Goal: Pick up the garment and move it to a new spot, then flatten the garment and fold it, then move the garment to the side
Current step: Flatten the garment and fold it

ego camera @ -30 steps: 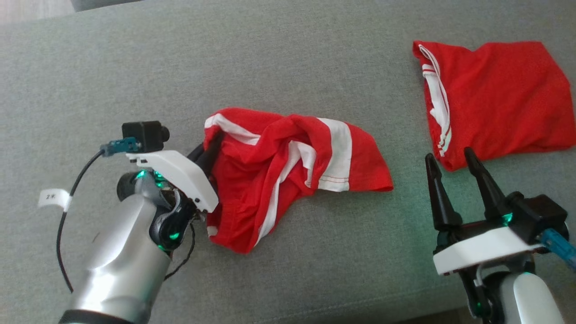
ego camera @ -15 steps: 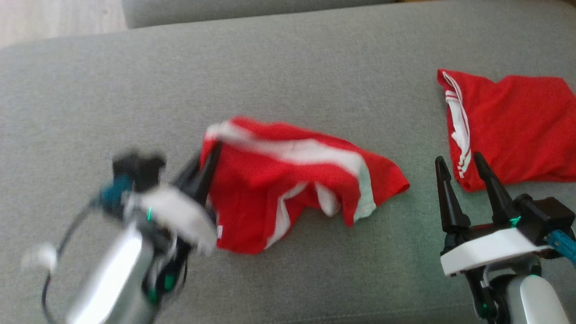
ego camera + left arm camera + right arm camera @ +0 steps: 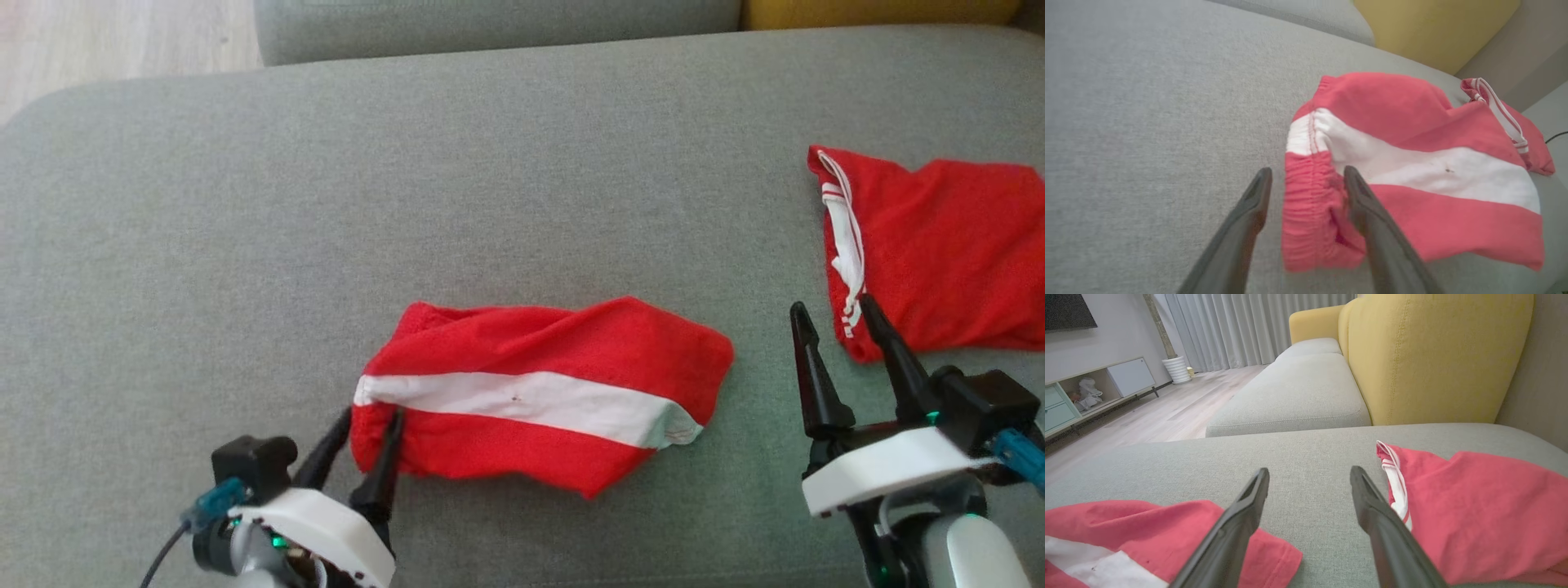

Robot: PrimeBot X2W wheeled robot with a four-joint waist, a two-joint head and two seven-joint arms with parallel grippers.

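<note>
Our left gripper [image 3: 371,418] is spread wide, with its fingers on either side of the garment's [image 3: 563,351] elastic left edge. The garment, red with a white stripe, lies on the cushion [image 3: 408,204]. Our right gripper [image 3: 833,306] hangs spread and empty, just beside another red cloth [image 3: 947,253].

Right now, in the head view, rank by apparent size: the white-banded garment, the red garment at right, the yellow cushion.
1. white-banded garment
2. red garment at right, cut by the edge
3. yellow cushion, a thin strip
</note>
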